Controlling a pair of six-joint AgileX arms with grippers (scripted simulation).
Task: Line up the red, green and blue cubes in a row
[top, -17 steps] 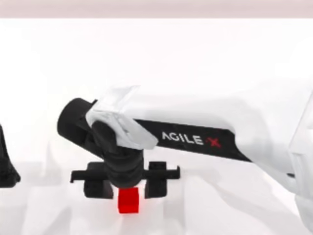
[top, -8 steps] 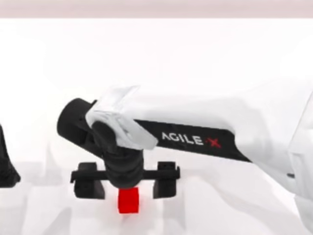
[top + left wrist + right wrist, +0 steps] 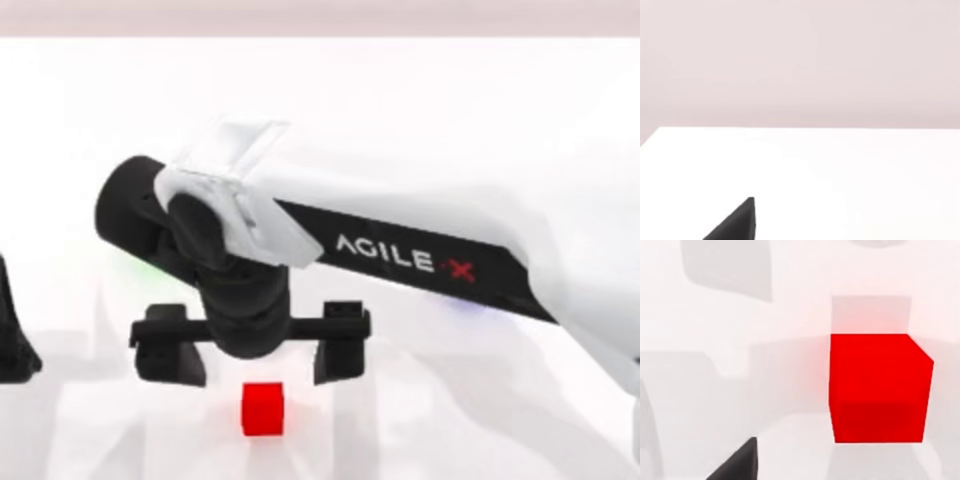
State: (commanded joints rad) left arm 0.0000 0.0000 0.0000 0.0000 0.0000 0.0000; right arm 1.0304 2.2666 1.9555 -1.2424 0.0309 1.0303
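The red cube (image 3: 263,409) rests on the white table near the front edge, and fills the right wrist view (image 3: 879,387). My right gripper (image 3: 255,362) hovers just behind and above it, open wide, nothing between its fingers; one dark fingertip (image 3: 740,462) shows in its wrist view. The green and blue cubes are hidden under the right arm; only a faint green tint (image 3: 148,270) and a bluish tint (image 3: 466,308) show at its edges. My left gripper (image 3: 14,345) is parked at the left edge, with one fingertip (image 3: 737,222) over bare table.
The right arm's white and black forearm (image 3: 420,265) crosses the table from the right and covers its middle. The table's far edge (image 3: 320,38) meets a pale wall.
The right gripper's fingers have spread wider and let go of the red cube. The gripper has lifted and drawn back from it. The cube stays in place on the table.
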